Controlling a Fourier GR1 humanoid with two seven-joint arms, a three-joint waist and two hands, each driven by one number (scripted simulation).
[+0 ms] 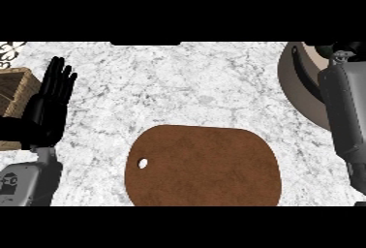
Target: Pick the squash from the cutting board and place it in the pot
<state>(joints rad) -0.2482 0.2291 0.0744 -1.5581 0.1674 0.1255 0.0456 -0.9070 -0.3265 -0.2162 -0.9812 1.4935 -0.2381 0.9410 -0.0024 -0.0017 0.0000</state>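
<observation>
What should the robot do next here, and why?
Probably ease the right hand down into the pot and release, if it holds the squash: the cutting board carries no squash and that arm stretches over the pot. The squash itself does not show.

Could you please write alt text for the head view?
The robot's right forearm reaches over the pot at the upper right, its hand hidden. The brown cutting board lies bare on the marble counter; no squash shows. The left hand rests open at the left.

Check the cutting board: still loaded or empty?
Empty: the cutting board shows only bare brown surface. No squash is visible anywhere.
</observation>
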